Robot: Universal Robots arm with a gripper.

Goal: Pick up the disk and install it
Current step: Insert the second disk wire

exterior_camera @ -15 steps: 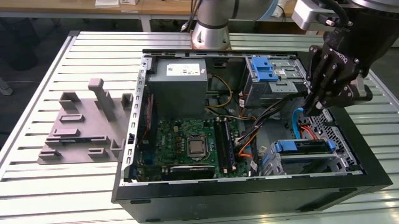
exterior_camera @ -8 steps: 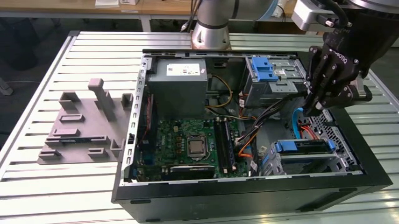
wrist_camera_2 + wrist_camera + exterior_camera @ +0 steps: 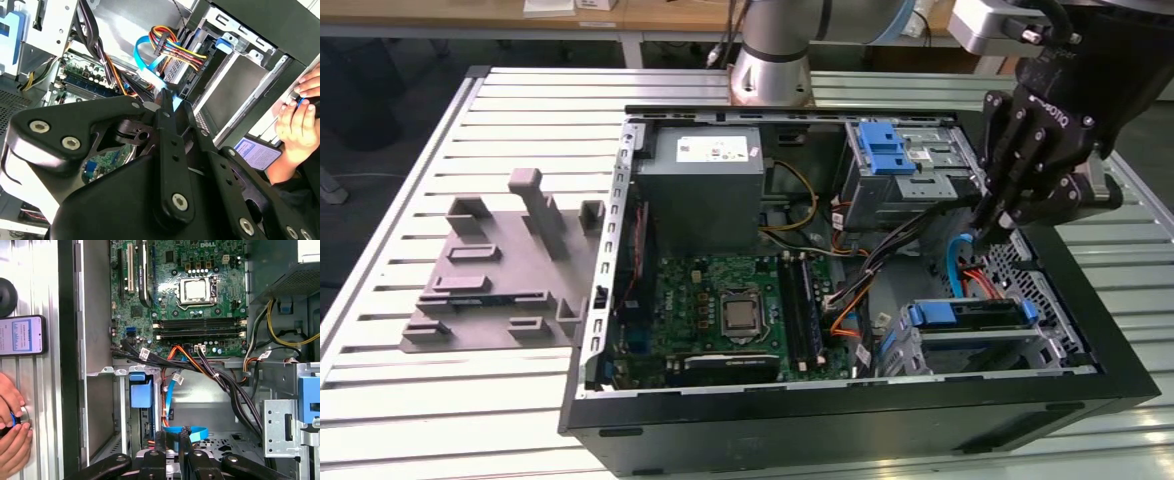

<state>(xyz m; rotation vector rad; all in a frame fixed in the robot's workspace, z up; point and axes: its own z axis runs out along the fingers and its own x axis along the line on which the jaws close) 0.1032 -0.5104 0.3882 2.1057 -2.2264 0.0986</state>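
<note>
The disk (image 3: 969,315) lies in the lower drive cage at the case's front corner on the exterior view's right, and its blue bracket (image 3: 141,390) shows edge-on in the first wrist view. My gripper (image 3: 987,228) hangs inside the open computer case just above and behind that cage. Its fingers (image 3: 161,442) are part open around a flat blue data cable (image 3: 197,432). The same blue cable (image 3: 150,62) runs up past the fingertips (image 3: 166,100) in the second wrist view. The disk itself is apart from the gripper.
The case (image 3: 854,415) lies open on a slatted table, showing the motherboard (image 3: 734,310), power supply (image 3: 700,185) and an upper cage with a blue latch (image 3: 891,150). Cable bundles (image 3: 220,380) cross near the gripper. A grey fixture (image 3: 494,260) sits beside the case. A person's hands (image 3: 10,420) and a phone (image 3: 22,335) are just outside it.
</note>
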